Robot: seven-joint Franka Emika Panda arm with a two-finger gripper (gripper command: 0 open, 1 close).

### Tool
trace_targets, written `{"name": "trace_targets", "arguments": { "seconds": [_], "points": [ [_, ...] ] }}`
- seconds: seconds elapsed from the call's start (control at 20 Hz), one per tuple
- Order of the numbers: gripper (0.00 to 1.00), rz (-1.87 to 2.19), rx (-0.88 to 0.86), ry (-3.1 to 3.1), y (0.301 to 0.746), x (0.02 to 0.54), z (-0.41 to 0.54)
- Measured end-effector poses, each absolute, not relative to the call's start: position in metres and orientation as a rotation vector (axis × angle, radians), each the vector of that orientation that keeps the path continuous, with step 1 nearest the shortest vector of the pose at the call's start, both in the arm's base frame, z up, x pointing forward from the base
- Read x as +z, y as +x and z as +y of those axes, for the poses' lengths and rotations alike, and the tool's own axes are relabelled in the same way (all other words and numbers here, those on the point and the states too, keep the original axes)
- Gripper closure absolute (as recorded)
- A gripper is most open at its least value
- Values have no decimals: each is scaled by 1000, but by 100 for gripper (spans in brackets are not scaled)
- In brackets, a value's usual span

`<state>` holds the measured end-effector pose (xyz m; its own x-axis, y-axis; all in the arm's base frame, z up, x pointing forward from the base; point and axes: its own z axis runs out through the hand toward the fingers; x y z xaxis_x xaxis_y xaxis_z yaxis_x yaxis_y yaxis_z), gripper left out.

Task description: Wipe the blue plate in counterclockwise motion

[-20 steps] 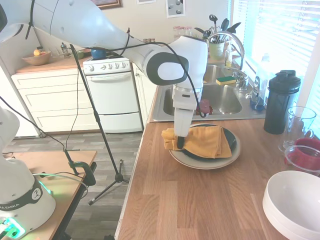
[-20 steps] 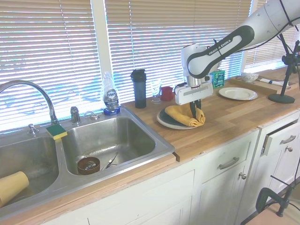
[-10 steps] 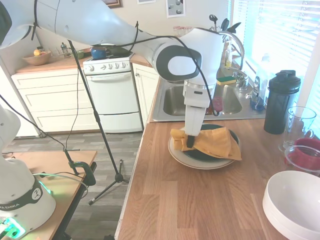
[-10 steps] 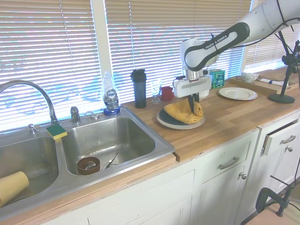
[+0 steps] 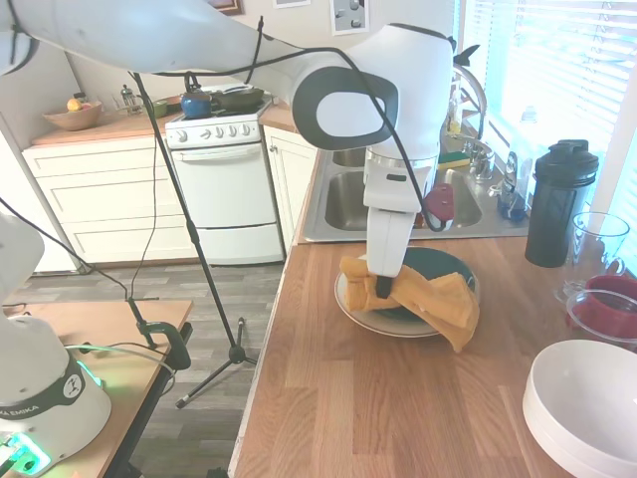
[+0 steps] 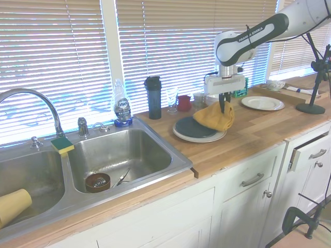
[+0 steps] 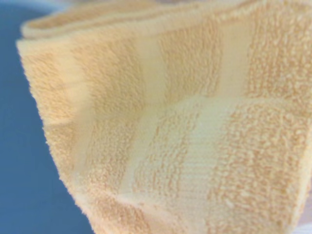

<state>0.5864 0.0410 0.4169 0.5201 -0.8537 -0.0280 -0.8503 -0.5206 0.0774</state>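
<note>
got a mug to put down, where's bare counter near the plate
Bare wood lies in front of the blue plate, between it and the white bowl. Toward the window it is crowded: black bottle, glass. The claw holds the yellow towel over the plate.

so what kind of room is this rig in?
A home kitchen, almost certainly: a double steel sink with faucet under blinds, a white stove, and a wooden counter with the blue plate.

White arm reaching in, wrist vertical, gripper [image 5: 382,289] pointing down, fingers closed on cloth
</note>
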Motion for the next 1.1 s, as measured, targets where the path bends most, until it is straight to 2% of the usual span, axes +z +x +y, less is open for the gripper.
{"name": "trace_targets", "arguments": {
  "seconds": [0.15,0.4,0.85,1.1],
  "points": [
    [100,-1553,-103,2689,579,424,3],
    [100,-1573,-124,2679,569,408,-18],
    [100,-1520,-152,2676,518,355,-9],
    [100,-1460,-147,2685,509,341,14]
  ]
}}
